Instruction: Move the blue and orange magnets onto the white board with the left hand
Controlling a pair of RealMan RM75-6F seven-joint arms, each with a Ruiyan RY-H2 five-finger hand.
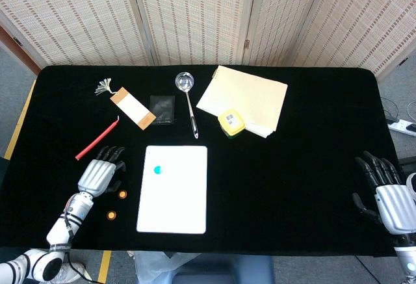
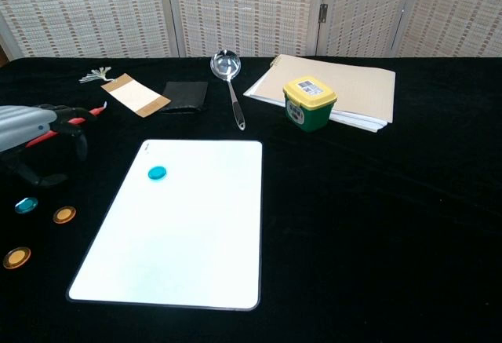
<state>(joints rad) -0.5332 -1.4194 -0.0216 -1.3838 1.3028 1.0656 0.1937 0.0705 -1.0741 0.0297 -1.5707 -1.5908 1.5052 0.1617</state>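
The white board (image 1: 177, 199) (image 2: 188, 241) lies flat at the front centre of the black table. One blue magnet (image 1: 156, 169) (image 2: 157, 173) sits on its upper left part. My left hand (image 1: 99, 175) (image 2: 31, 135) hovers left of the board with its fingers spread and nothing in them. Below it in the chest view lie a second blue magnet (image 2: 26, 205) and two orange magnets (image 2: 64, 215) (image 2: 16, 257). The head view shows the orange magnets (image 1: 122, 194) (image 1: 111, 216) between the hand and the board. My right hand (image 1: 389, 196) is held open at the far right edge.
A red candle (image 1: 97, 138) lies just behind my left hand. Further back are a tasselled bookmark (image 1: 132, 108), a black wallet (image 1: 162, 109), a metal ladle (image 1: 189, 102), a yellow-lidded jar (image 1: 231, 123) and a manila folder (image 1: 244, 94).
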